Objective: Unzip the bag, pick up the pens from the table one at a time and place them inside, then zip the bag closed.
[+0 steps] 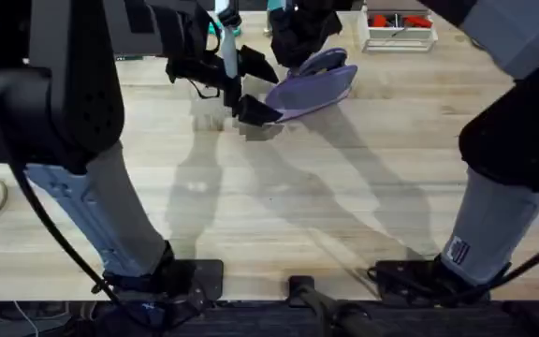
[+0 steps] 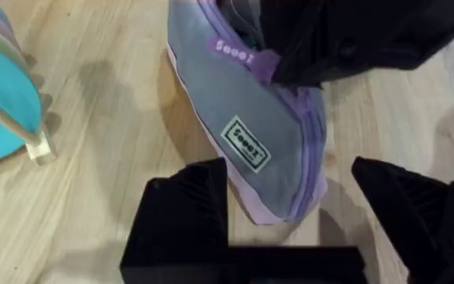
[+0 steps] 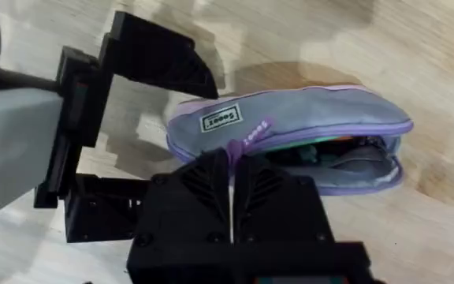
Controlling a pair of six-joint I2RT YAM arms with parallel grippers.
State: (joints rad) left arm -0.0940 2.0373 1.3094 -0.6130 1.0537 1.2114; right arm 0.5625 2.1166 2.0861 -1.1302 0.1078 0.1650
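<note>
Lavender bag [image 1: 312,86] seen held up off table [image 1: 279,201], upper centre of overhead frame, zipper partly open, contents glimpsed inside in right wrist view. Left gripper [image 2: 290,209] held wide open, 2 black fingers straddling bag's end, nothing grasped. Right gripper [image 3: 232,170] pressed shut, purple zipper tab [image 3: 252,138] pinched between fingers at bag's mouth. White bin [image 1: 399,28] placed at upper right of overhead frame, well apart from bag.

Black arms, grey lower links, black ribbed fingers [image 3: 203,185]
</note>
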